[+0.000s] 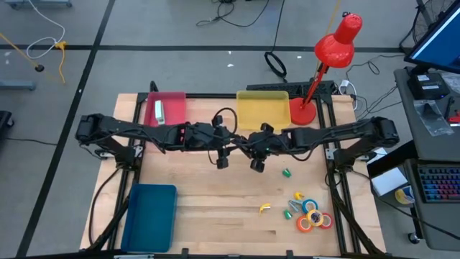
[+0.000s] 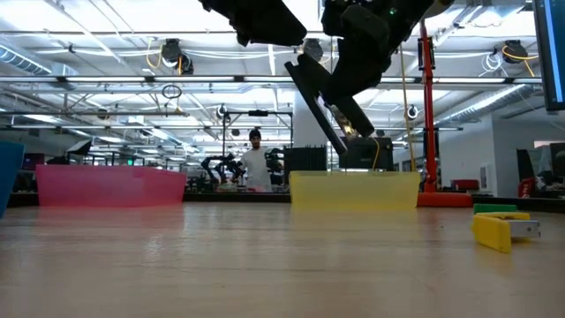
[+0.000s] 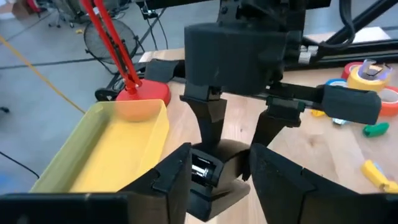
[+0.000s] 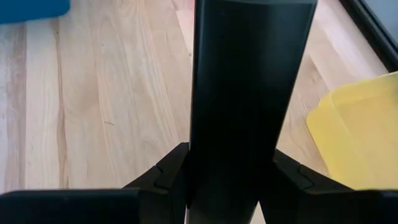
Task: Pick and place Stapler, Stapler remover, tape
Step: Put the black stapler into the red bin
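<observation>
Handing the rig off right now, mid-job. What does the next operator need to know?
Right gripper: shut on the black stapler, held in the air near the yellow tray.
Left gripper: at the stapler's other end; grip unclear.
Tape rolls: on the table, front right, not picked.
Pink tray: holds one pale item, too small to identify.
Left: set the stapler down, then move the tape.
</observation>
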`<state>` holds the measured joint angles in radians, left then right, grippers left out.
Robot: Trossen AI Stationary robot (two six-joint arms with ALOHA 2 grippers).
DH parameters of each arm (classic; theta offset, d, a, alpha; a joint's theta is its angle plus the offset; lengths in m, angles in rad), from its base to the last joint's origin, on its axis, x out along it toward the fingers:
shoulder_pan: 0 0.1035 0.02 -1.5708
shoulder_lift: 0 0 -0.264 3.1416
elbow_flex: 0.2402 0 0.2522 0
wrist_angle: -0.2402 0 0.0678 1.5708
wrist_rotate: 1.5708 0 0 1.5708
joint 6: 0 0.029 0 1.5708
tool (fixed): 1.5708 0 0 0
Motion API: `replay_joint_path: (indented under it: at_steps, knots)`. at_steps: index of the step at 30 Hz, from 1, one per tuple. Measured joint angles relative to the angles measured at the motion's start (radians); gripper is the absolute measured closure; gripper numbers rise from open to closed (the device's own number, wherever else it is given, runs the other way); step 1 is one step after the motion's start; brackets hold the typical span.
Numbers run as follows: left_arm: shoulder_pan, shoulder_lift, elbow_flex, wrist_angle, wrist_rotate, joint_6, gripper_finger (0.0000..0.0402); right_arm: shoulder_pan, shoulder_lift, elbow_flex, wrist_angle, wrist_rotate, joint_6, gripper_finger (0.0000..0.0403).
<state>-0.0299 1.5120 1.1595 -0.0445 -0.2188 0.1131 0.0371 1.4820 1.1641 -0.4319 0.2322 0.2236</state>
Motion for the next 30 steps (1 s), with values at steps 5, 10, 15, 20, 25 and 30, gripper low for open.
replay_joint_path:
  at_steps: [5,10,15,20,25,30]
  knots:
    - [0.000,0.000,0.000,0.025,0.000,0.014,0.0193,0.016,0.024,-0.001,0.001,-0.002,0.004,0.0272]
    - [0.000,0.003,0.000,0.020,0.001,0.031,0.0154,0.025,0.040,-0.002,0.013,-0.003,0.004,0.0272]
    - [0.000,0.037,0.000,0.029,0.020,0.039,0.0130,0.024,0.038,0.000,0.053,-0.027,0.005,0.0272]
    - [-0.005,0.083,0.000,0.024,0.036,0.040,0.0122,0.028,0.038,0.000,0.071,-0.029,0.031,0.0272]
    - [-0.006,0.104,0.000,0.027,0.036,0.042,0.0121,0.049,0.038,0.000,0.065,-0.028,0.054,0.0272]
    - [0.001,0.103,0.000,0.021,0.041,0.042,0.0124,0.063,0.038,0.000,0.064,-0.024,0.077,0.0272]
